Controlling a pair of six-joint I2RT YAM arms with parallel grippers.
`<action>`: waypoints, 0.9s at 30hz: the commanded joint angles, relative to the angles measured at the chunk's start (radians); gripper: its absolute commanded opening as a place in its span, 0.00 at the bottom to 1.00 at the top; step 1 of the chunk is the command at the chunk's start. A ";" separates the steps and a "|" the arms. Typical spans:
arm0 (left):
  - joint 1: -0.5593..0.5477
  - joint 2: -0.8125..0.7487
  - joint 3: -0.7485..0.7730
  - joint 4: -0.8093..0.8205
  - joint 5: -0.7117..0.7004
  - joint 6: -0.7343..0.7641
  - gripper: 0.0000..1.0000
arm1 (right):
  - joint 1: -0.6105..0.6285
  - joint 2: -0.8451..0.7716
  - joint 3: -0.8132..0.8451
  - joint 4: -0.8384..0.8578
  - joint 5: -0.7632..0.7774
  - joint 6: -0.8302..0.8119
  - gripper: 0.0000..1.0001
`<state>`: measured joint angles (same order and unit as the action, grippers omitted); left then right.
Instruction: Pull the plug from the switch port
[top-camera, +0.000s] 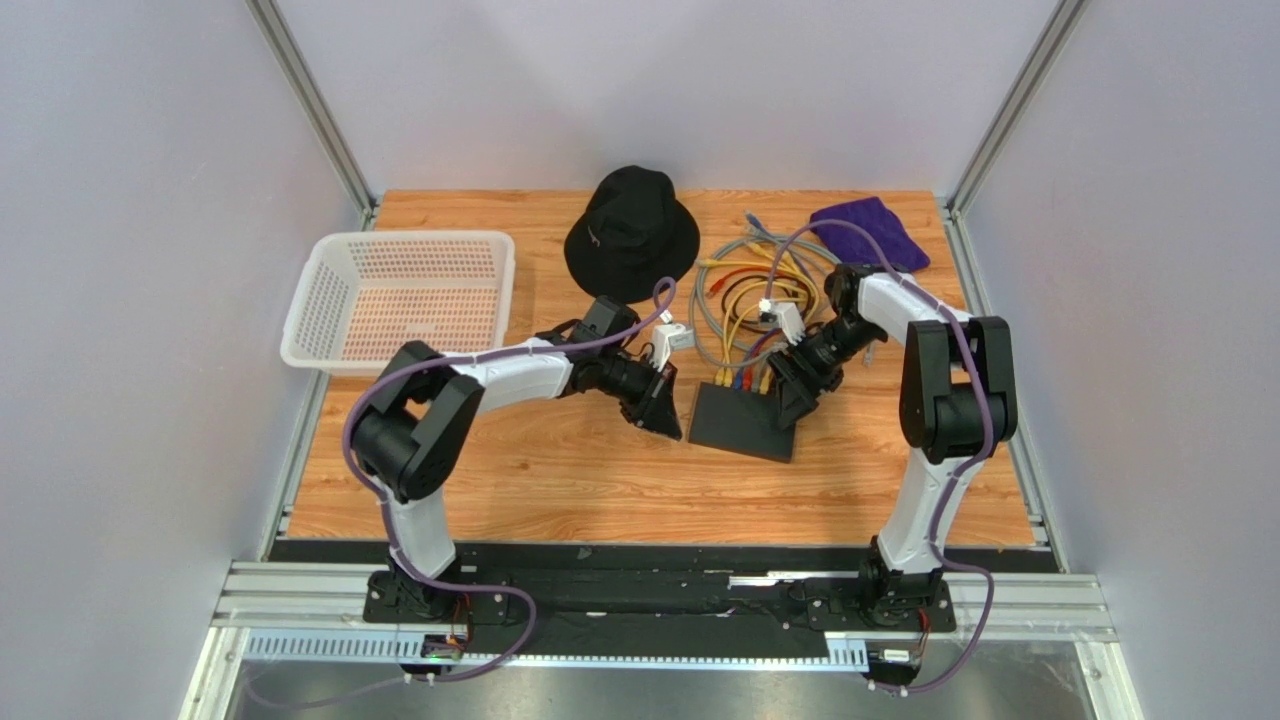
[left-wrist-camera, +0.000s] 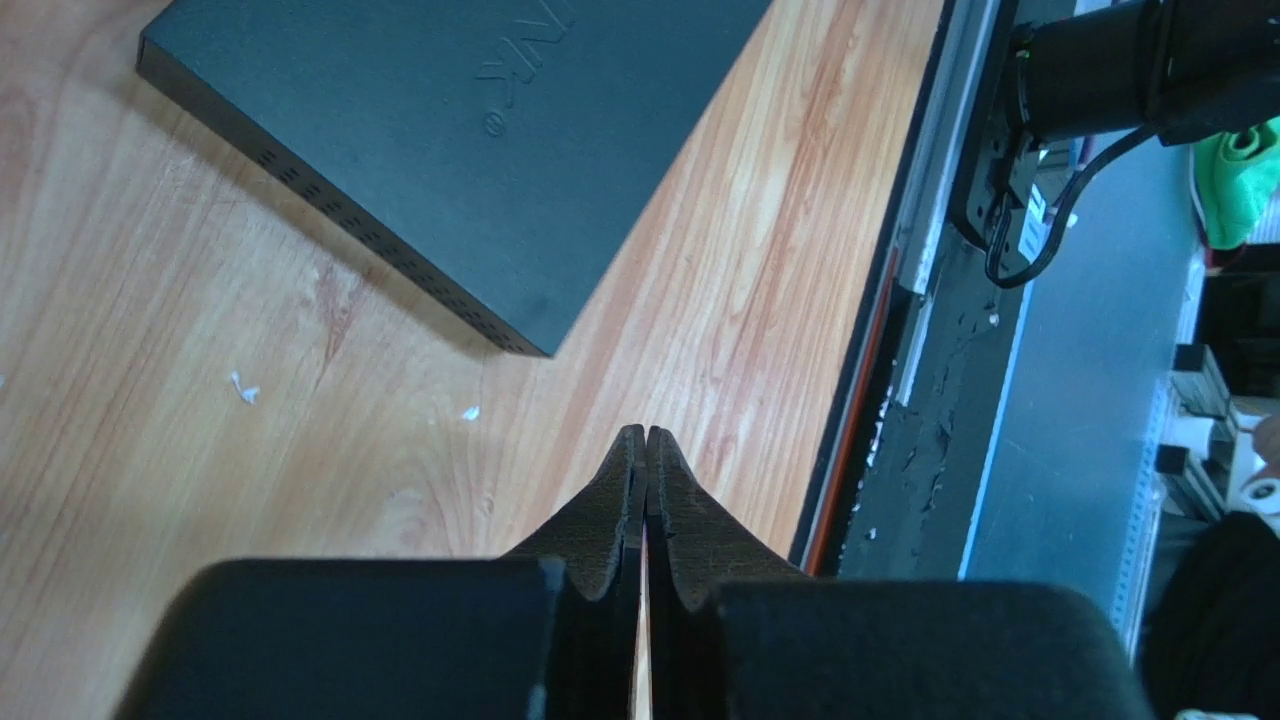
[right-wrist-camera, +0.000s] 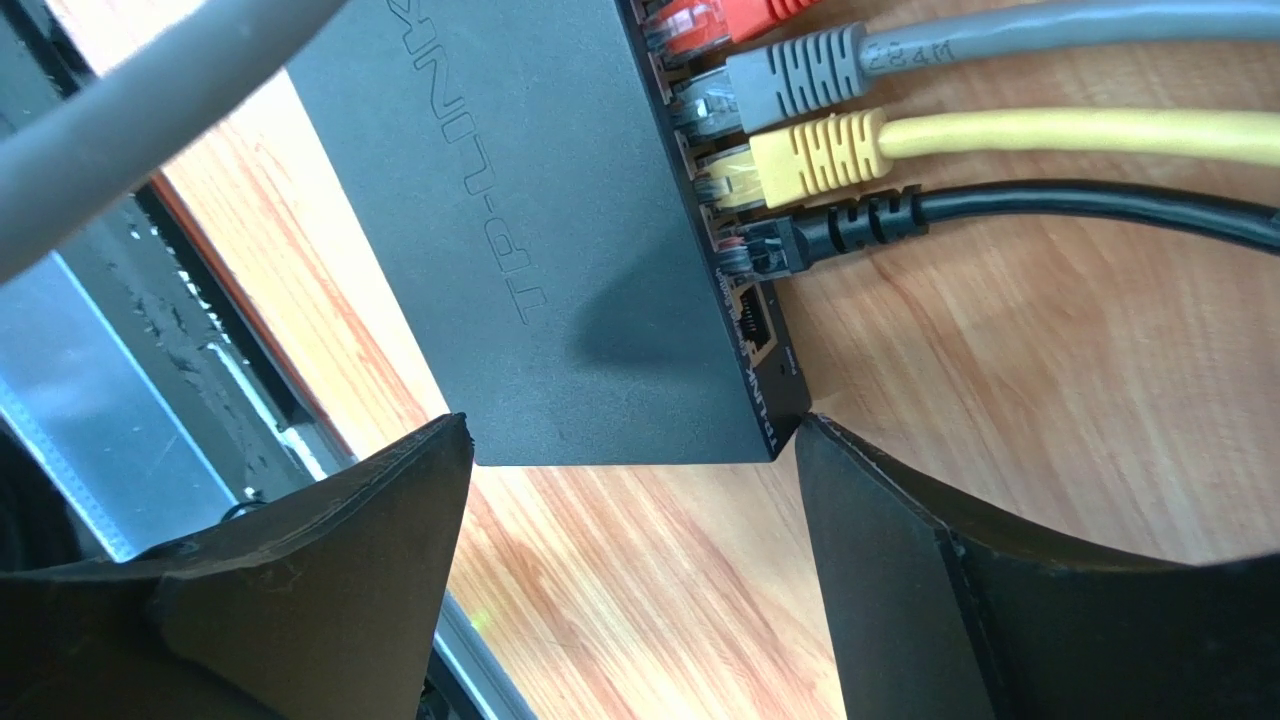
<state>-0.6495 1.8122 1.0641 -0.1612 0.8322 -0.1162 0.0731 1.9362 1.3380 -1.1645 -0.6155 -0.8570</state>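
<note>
The switch (top-camera: 741, 423) is a flat black box lying on the wooden table, with its port edge facing away from the arms. In the right wrist view red (right-wrist-camera: 721, 23), grey (right-wrist-camera: 796, 68), yellow (right-wrist-camera: 812, 150) and black (right-wrist-camera: 819, 233) plugs sit in the ports of the switch (right-wrist-camera: 556, 225). One port (right-wrist-camera: 751, 318) near the corner is empty. My right gripper (right-wrist-camera: 631, 428) is open wide, its fingers holding the switch by its right end. My left gripper (left-wrist-camera: 646, 435) is shut on nothing, just off the left side of the switch (left-wrist-camera: 451, 135).
A bundle of coloured cables (top-camera: 744, 293) loops behind the switch. Behind it a black bucket hat (top-camera: 631, 233) lies at the back, with a purple cloth (top-camera: 875, 233) at back right. A white basket (top-camera: 398, 300) stands at the left. Grey walls enclose the table.
</note>
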 joint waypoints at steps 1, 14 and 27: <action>0.004 0.071 0.066 0.052 0.096 -0.034 0.00 | 0.007 0.015 0.010 -0.037 -0.069 0.024 0.82; -0.019 0.184 0.159 0.011 0.156 -0.004 0.00 | 0.010 0.007 -0.037 0.006 -0.070 0.065 0.81; -0.019 0.162 0.112 -0.104 0.146 0.001 0.00 | 0.059 -0.040 -0.077 0.060 -0.044 0.108 0.81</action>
<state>-0.6628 1.9579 1.1374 -0.2543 1.0000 -0.1112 0.0956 1.9232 1.2793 -1.1000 -0.6399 -0.7670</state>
